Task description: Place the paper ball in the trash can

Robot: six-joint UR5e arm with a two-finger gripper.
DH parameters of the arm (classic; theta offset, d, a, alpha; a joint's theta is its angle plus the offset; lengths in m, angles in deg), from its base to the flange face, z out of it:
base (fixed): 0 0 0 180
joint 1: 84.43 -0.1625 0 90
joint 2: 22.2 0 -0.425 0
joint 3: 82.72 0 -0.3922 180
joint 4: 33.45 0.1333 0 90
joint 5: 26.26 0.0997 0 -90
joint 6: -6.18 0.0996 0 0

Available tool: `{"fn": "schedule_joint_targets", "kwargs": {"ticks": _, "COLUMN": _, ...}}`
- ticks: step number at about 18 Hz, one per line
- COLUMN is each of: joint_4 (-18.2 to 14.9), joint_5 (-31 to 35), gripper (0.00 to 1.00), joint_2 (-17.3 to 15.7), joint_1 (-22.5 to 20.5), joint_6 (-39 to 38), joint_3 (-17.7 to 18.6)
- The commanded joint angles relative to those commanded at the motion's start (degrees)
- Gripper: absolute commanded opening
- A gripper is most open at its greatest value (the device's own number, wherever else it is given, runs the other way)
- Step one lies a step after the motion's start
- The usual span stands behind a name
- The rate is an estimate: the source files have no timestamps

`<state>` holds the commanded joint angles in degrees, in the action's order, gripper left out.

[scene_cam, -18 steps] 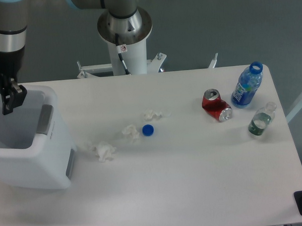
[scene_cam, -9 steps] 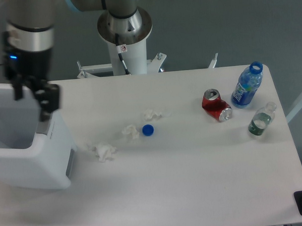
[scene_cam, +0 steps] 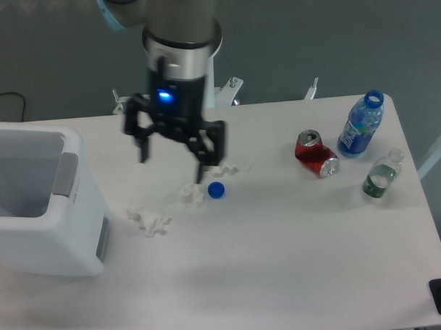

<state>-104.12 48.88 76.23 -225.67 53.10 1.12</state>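
Observation:
The trash can point(scene_cam: 79, 239) is a big white boxy bin at the table's left edge, with a grey handle panel and a greyish inside. The paper ball does not show in this view; the part of the bin's inside that I can see holds no wad. My gripper point(scene_cam: 173, 155) hangs over the middle of the table, well to the right of the bin. It is open and empty, with its black fingers point(scene_cam: 203, 160) spread wide above two small white wads.
A small white wad point(scene_cam: 190, 193) lies left of a blue bottle cap point(scene_cam: 216, 189); another small wad point(scene_cam: 226, 167) lies behind it. A larger sprawling wad point(scene_cam: 149, 220) lies near the bin. A red can point(scene_cam: 316, 154), a blue bottle point(scene_cam: 361, 126) and a clear bottle point(scene_cam: 381, 175) are at the right.
The arm has swung right from above the trash can to over the table's middle, and the gripper now hangs above the small wads. The things on the table have not moved.

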Motion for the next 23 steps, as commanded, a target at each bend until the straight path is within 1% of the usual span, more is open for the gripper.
{"fn": "schedule_joint_targets", "kwargs": {"ticks": 3, "joint_4": 0.00, "joint_5": 3.95, "gripper": 1.00, "joint_2": 1.14, "joint_1": -2.37, "joint_6": 4.22, "joint_3": 2.02}}
{"fn": "schedule_joint_targets", "kwargs": {"ticks": 6, "joint_4": 0.00, "joint_5": 9.13, "gripper": 1.00, "joint_2": 3.69, "joint_1": -4.57, "joint_6": 8.78, "joint_3": 3.25}}
{"fn": "schedule_joint_targets", "kwargs": {"ticks": 8, "joint_4": 0.00, "joint_5": 11.51, "gripper": 1.00, "joint_2": 5.44, "joint_1": -5.63, "joint_6": 10.38, "joint_3": 3.35}}
{"fn": "schedule_joint_targets", "kwargs": {"ticks": 10, "joint_4": 0.17, "joint_5": 11.96, "gripper": 1.00, "joint_2": 6.68, "joint_1": -6.86, "joint_6": 10.47, "joint_3": 3.26}}
{"fn": "schedule_joint_targets", "kwargs": {"ticks": 12, "joint_4": 0.00, "joint_5": 12.05, "gripper": 1.00, "joint_2": 6.94, "joint_1": -8.09, "joint_6": 10.73, "joint_3": 3.52}}
{"fn": "schedule_joint_targets", "kwargs": {"ticks": 15, "joint_4": 0.44, "joint_5": 12.05, "gripper": 1.00, "joint_2": 8.69, "joint_1": -10.02, "joint_6": 14.93, "joint_3": 4.23}}
{"fn": "schedule_joint_targets", "kwargs": {"ticks": 19, "joint_4": 2.98, "joint_5": 14.68, "gripper": 1.00, "joint_2": 12.56, "joint_1": -10.47, "joint_6": 16.45, "joint_3": 3.52}}
{"fn": "schedule_joint_targets", "kwargs": {"ticks": 21, "joint_4": 5.52, "joint_5": 15.12, "gripper": 1.00, "joint_2": 15.46, "joint_1": -10.38, "joint_6": 16.53, "joint_3": 2.39}}
{"fn": "schedule_joint_targets", "kwargs": {"ticks": 23, "joint_4": 6.06, "joint_5": 15.30, "gripper": 1.00, "joint_2": 17.66, "joint_1": -10.38, "joint_6": 17.23, "joint_3": 1.24}}
